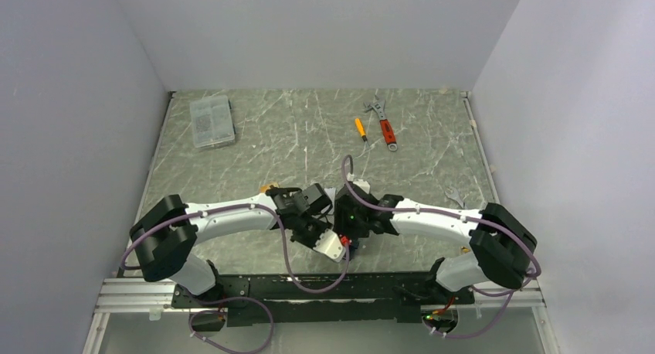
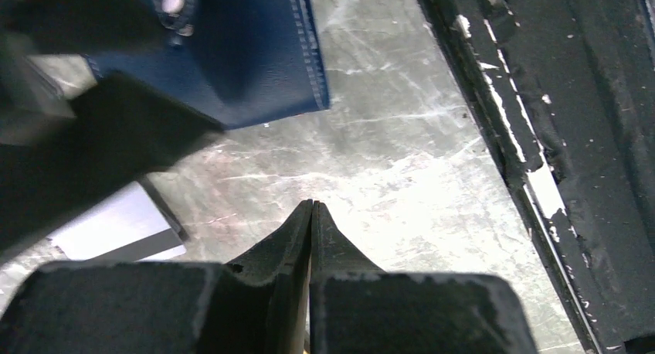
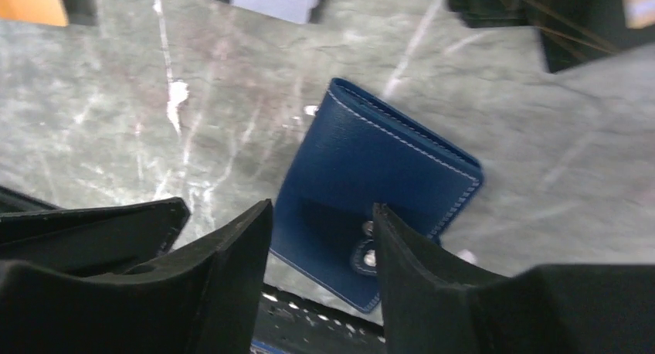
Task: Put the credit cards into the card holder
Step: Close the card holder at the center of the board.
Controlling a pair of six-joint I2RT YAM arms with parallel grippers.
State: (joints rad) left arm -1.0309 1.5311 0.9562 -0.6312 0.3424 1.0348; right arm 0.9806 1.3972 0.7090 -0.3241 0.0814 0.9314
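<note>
**A:** Where is the card holder [image 3: 378, 168]?

**B:** It lies flat on the marbled table [image 3: 100, 114], folded, with its snap tab [image 3: 369, 250] up. It sits right at the near edge by the black rail [image 2: 541, 99]. The right gripper [image 3: 320, 211] hangs over it with its 2 fingers [image 3: 232, 253] apart, 1 on each side of the tab, pinching nothing.

**A:** And the left gripper [image 2: 311, 209]?

**B:** Its fingers are pressed tip to tip. A pale sliver shows in the seam, but I cannot tell whether that is a card.

**A:** How will the holder handle?

**B:** I'd judge it light and soft, with a stitched cover. It will likely flex and skid on that smooth top. Take it across the folded spine or by 1 flap, which leaves the other arm free to open it.

**A:** The credit cards [image 2: 116, 222]?

**B:** They are thin, stiff and slick. The white-grey one is near the holder, and an orange card [image 3: 27, 2] lies farther out. Lying flat, they are hard to pinch, so slide one until an edge lifts.

**A:** Room?

**B:** It is tight here, with both wrists crowded together and the rail close by. There is more space toward the far side, where a clear box [image 1: 211, 120] and a wrench [image 1: 384, 124] sit.
</note>
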